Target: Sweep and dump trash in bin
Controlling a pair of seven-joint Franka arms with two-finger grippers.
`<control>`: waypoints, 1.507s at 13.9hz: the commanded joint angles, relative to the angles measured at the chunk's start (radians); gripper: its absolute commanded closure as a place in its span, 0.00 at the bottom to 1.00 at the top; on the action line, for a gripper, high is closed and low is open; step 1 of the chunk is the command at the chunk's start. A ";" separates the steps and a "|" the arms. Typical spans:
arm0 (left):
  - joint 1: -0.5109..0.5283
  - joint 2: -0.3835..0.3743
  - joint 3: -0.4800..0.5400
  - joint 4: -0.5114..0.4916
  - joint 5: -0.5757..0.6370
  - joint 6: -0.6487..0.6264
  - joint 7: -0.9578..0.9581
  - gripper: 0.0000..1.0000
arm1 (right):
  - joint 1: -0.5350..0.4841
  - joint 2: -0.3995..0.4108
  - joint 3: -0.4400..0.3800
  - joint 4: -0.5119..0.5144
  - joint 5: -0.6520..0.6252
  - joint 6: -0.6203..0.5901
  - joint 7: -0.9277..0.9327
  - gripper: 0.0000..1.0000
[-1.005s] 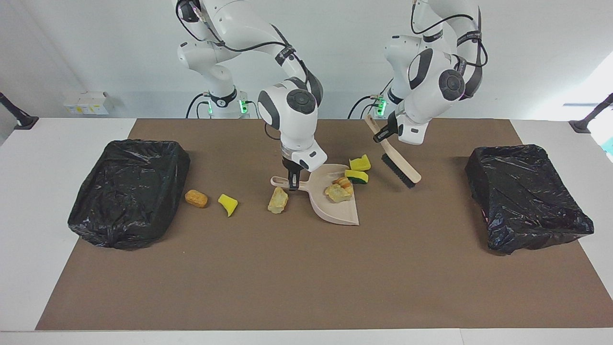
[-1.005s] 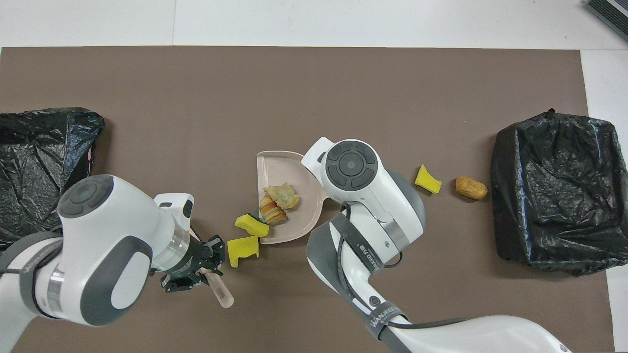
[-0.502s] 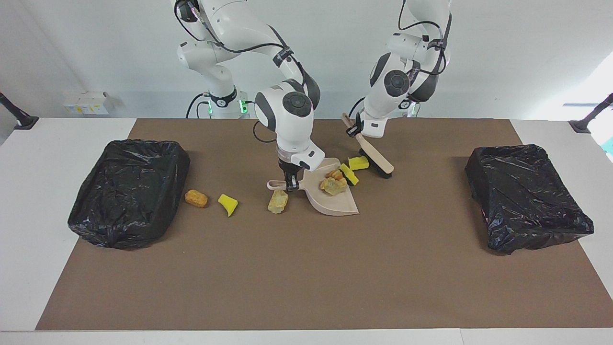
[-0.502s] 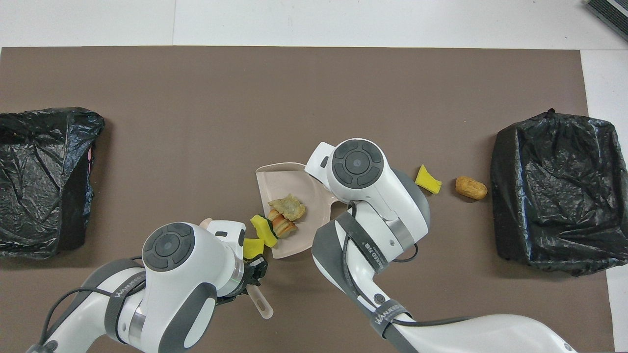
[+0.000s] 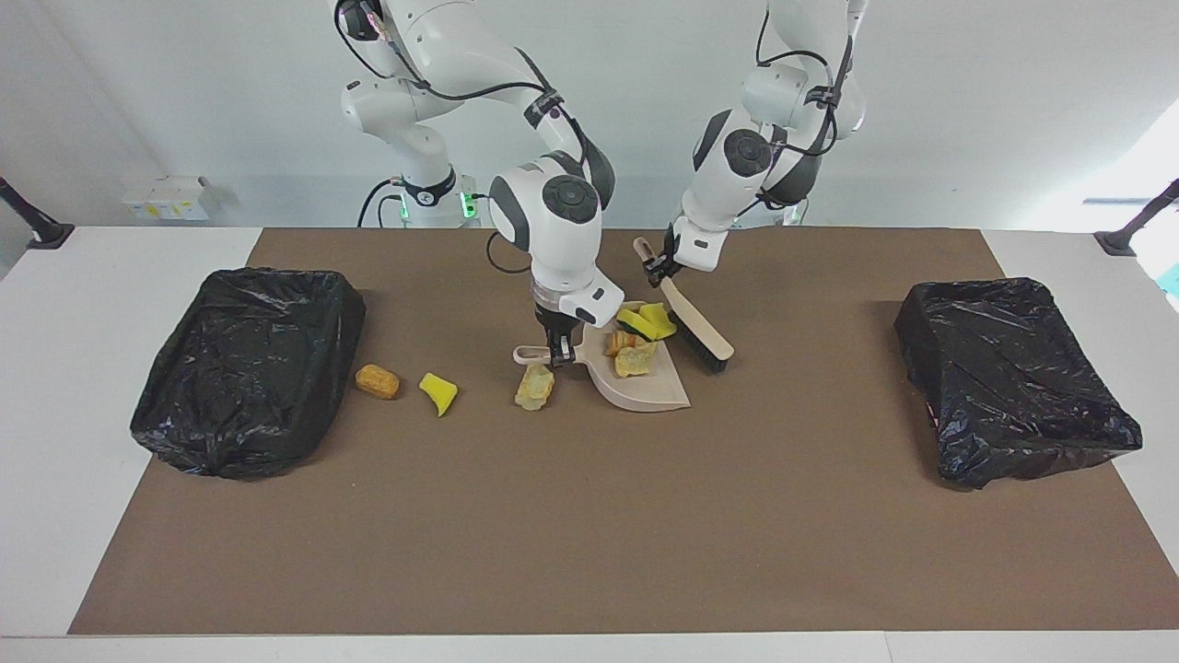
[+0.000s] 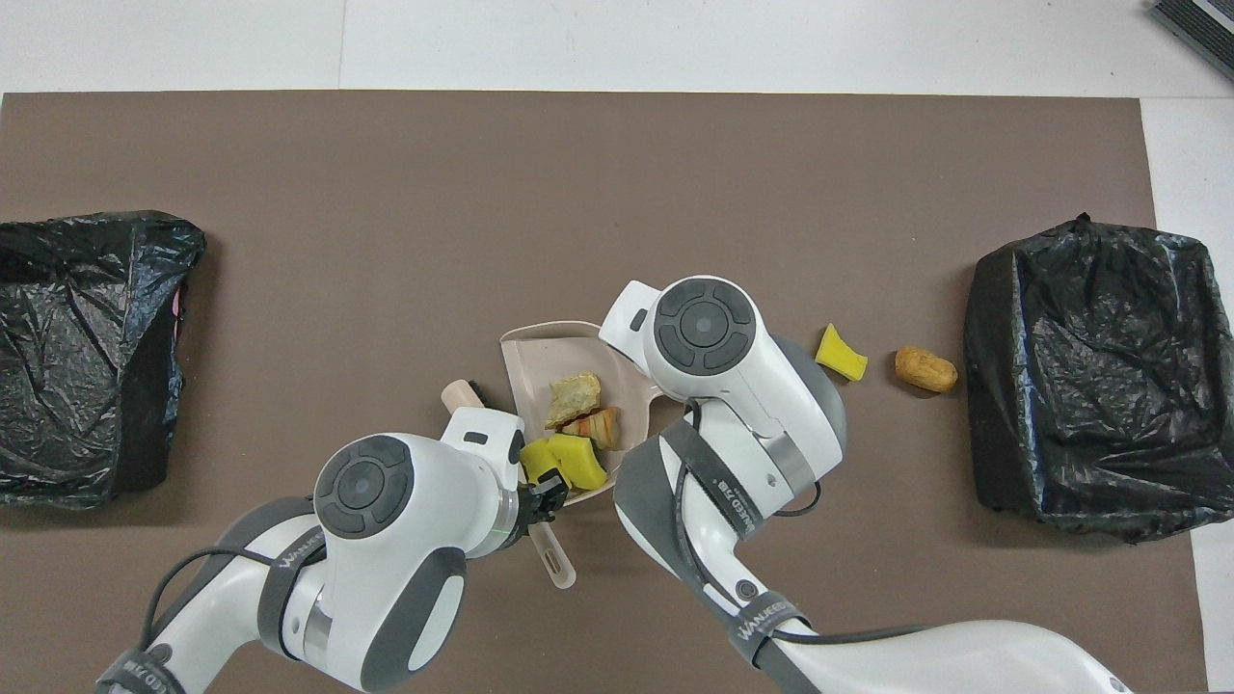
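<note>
- I see a brown mat point(image 5: 589, 516) covering most of the white table point(image 5: 55, 460), everything else sitting on it.
- Two black-lined bins stand at the ends: one bin point(image 5: 247, 368) at the right arm's end, the other bin point(image 5: 1013, 378) at the left arm's end.
- My right gripper point(image 5: 558, 350) is clenched on the handle of the beige dustpan point(image 5: 645, 391), which lies on the mat near the middle, its mouth facing the left arm's end.
- My left gripper point(image 5: 656, 267) is clamped on the handle of the hand brush point(image 5: 697, 327), tilted down with its bristles on the mat just beside the dustpan's mouth.
- Of the trash, four pieces lie in the dustpan: two yellow wedges point(image 6: 564, 463) at its edge nearest the robots, an orange-brown chunk point(image 6: 598, 426) and a tan bit point(image 6: 575, 393).
- Another tan bit point(image 5: 534, 387) lies on the mat, touching the dustpan's handle.
- A yellow wedge point(image 5: 439, 392) and a bread-like chunk point(image 5: 378, 381) lie between the dustpan and the right arm's bin.
</note>
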 commanded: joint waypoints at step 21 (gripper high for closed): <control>0.291 -0.124 0.026 0.247 0.266 -0.668 0.691 1.00 | -0.022 -0.028 0.008 -0.016 -0.014 -0.018 0.117 1.00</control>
